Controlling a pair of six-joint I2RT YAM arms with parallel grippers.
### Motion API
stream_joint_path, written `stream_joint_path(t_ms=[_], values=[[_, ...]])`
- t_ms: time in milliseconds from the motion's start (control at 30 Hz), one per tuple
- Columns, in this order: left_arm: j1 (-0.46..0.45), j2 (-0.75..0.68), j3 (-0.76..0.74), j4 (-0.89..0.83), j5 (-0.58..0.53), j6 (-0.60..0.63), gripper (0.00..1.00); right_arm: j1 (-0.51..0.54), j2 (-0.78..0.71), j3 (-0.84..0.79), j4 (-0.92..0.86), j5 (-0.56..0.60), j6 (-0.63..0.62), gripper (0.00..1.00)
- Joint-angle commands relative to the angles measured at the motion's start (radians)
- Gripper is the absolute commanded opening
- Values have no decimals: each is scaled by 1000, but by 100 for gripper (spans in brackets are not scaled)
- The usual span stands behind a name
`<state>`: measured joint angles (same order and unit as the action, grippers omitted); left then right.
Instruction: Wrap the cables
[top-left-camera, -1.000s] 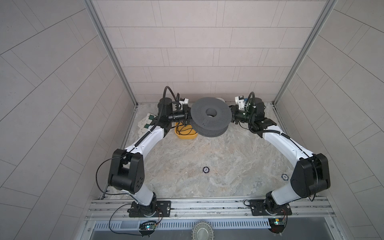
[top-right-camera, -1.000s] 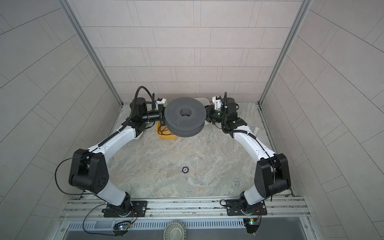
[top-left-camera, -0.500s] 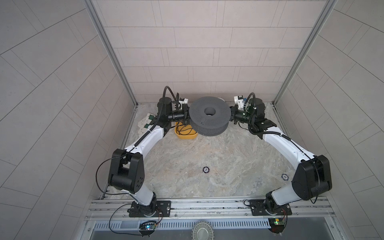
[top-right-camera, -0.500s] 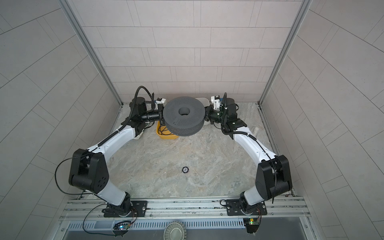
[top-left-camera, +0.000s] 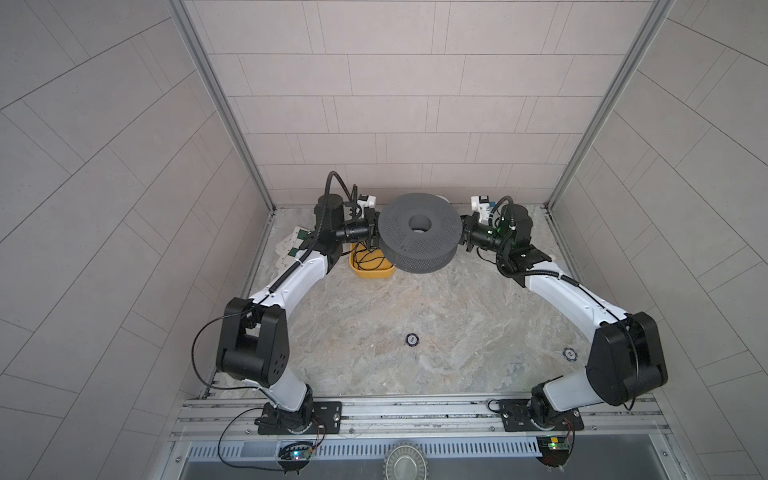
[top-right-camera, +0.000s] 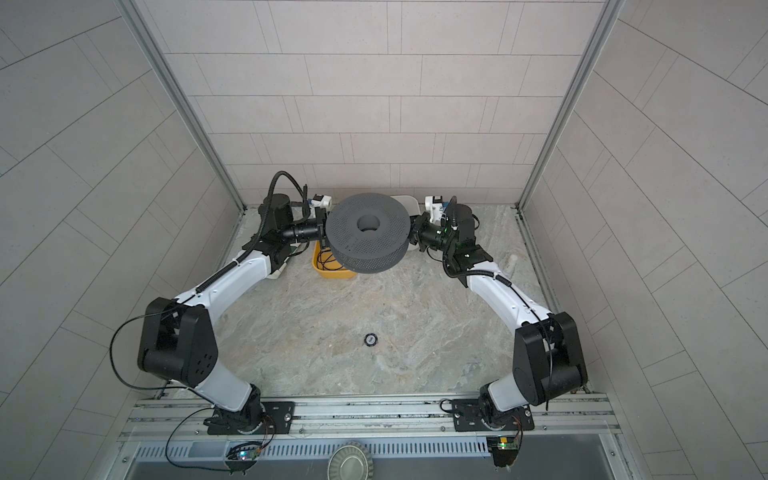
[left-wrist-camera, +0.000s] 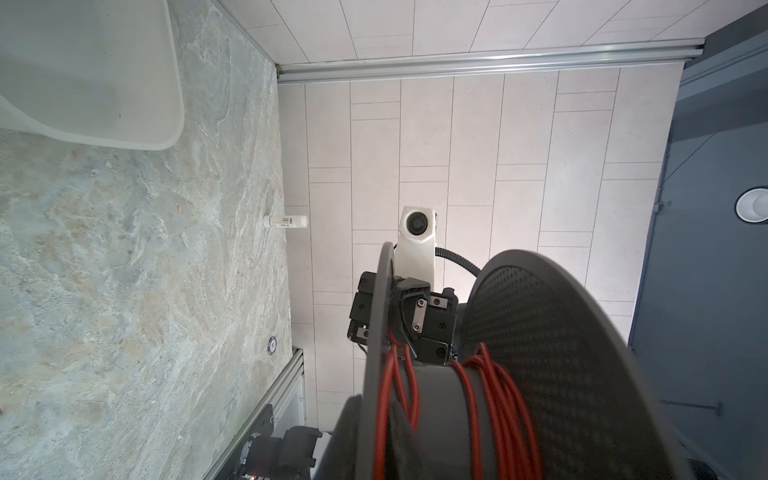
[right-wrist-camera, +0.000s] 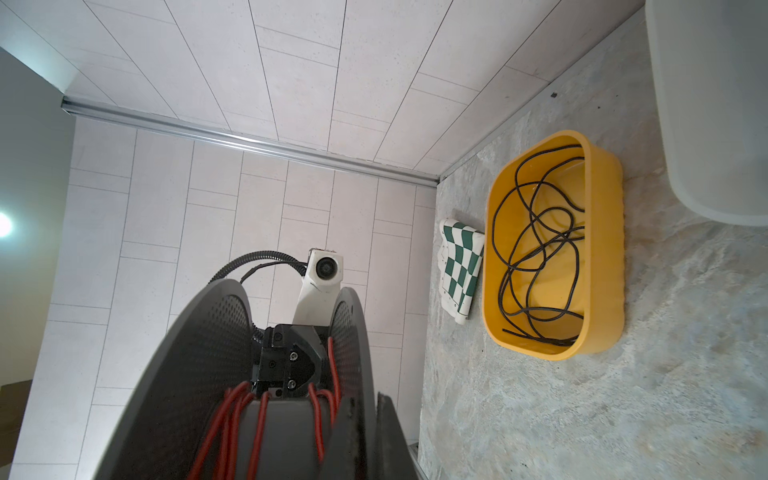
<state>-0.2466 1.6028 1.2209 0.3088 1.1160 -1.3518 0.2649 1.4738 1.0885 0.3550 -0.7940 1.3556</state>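
Note:
A grey perforated spool (top-left-camera: 419, 232) (top-right-camera: 365, 237) hangs in the air at the back, between both arms. The cables, one thin red wire (left-wrist-camera: 469, 399) (right-wrist-camera: 232, 424), lie in loose turns round its core. My right gripper (top-left-camera: 463, 235) (right-wrist-camera: 368, 440) is shut on the spool's lower flange. My left gripper (top-left-camera: 376, 228) (left-wrist-camera: 374, 440) straddles the lower flange, one finger on each side. How firmly it presses does not show. Each wrist view also shows the other arm's gripper behind the core.
A yellow tub (top-left-camera: 370, 272) (right-wrist-camera: 615, 249) under the spool holds a tangled black cable (right-wrist-camera: 536, 249). A green-checked cloth (right-wrist-camera: 461, 266) lies beside it. A white bin (left-wrist-camera: 124, 83) stands at the back wall. A small white tube (left-wrist-camera: 286, 221) lies at the right wall. Two small discs (top-left-camera: 411, 339) (top-left-camera: 569, 353) lie on the table.
The spool has drifted slightly to the left and stays aloft. My right gripper has closed on the spool's flange. Both arms have hardly moved.

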Motion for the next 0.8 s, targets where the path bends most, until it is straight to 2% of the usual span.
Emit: stream_joint_path(t_ms=[0, 233, 433, 567, 767], values=[[-2, -26, 33, 90, 7, -12, 26, 10, 29, -33, 82, 32, 62, 0], [4, -24, 24, 93, 10, -19, 31, 2, 73, -86, 314, 41, 235, 0], [16, -24, -4, 112, 13, -29, 34, -18, 74, -104, 355, 41, 258, 0], [26, -24, -28, 139, 14, -42, 41, -39, 66, -123, 383, 33, 273, 0], [27, -22, -47, 145, 10, -43, 57, -60, 72, -141, 468, 24, 338, 0]])
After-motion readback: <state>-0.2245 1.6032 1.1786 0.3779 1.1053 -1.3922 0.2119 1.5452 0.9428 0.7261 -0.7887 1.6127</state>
